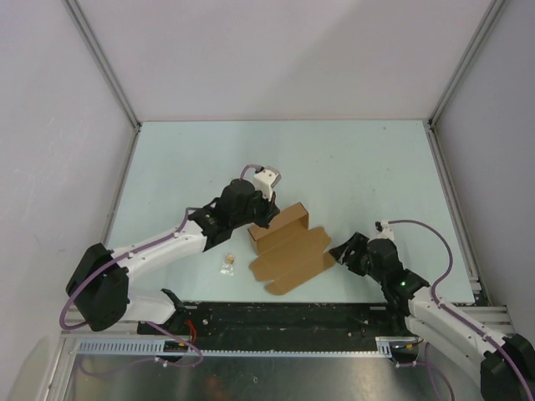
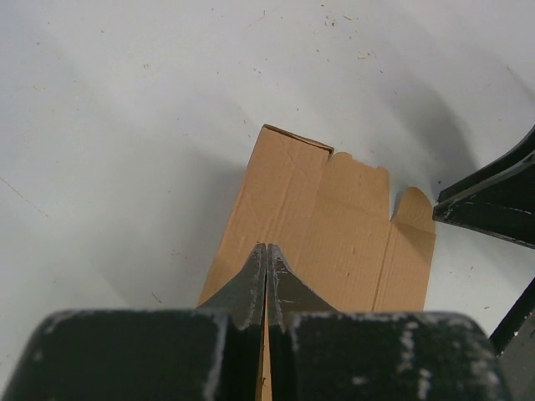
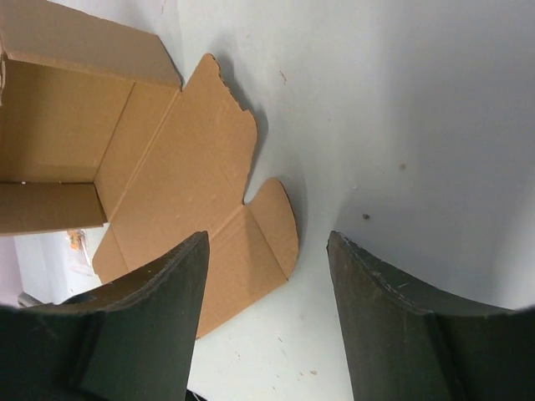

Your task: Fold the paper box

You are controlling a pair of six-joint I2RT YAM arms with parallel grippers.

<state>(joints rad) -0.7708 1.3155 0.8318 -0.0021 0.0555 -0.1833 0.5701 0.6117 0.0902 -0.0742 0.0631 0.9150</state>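
Left wrist: closed fingers [image 2: 247, 288] hide paper box's [image 2: 334, 225] edge.

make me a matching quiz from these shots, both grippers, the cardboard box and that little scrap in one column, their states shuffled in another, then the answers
Column one:
1. left gripper
2. right gripper
3. paper box
4. brown scrap

Column two:
A. jaws standing wide apart
B. partly folded, one wall up, flaps lying flat
C. lying loose, just left of the box
D. jaws closed together

Pairs: 1-D, 2-A, 3-B, 4-C
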